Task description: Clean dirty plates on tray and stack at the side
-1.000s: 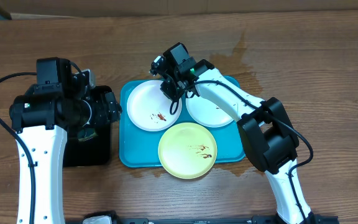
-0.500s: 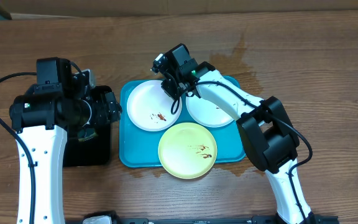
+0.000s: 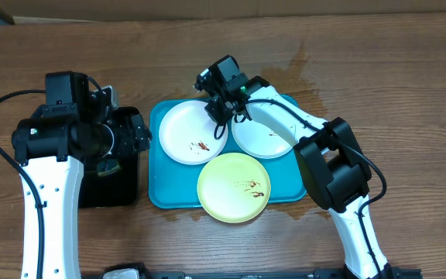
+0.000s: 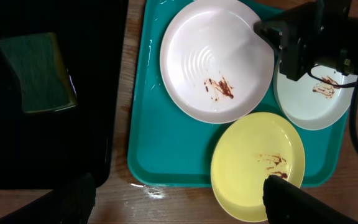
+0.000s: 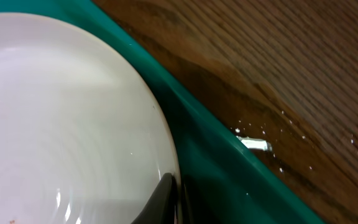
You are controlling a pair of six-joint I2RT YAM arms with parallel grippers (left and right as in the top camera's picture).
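Since a second ago, right gripper shifted slightly and clenched at the rim of the brown-smeared white plate (a real pinch I cannot confirm) on tray; left gripper stood released.

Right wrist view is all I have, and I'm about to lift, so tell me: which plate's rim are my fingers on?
Observer: The right gripper is shut at the far right rim of the left white plate, the one with a brown smear near its middle.
Operator: Where is the other arm?
Observer: The left gripper is open, by the black tray with the sponge.
Operator: Are the other plates dirty too?
Observer: Yes, the yellow plate and the other white plate each carry brown smears.
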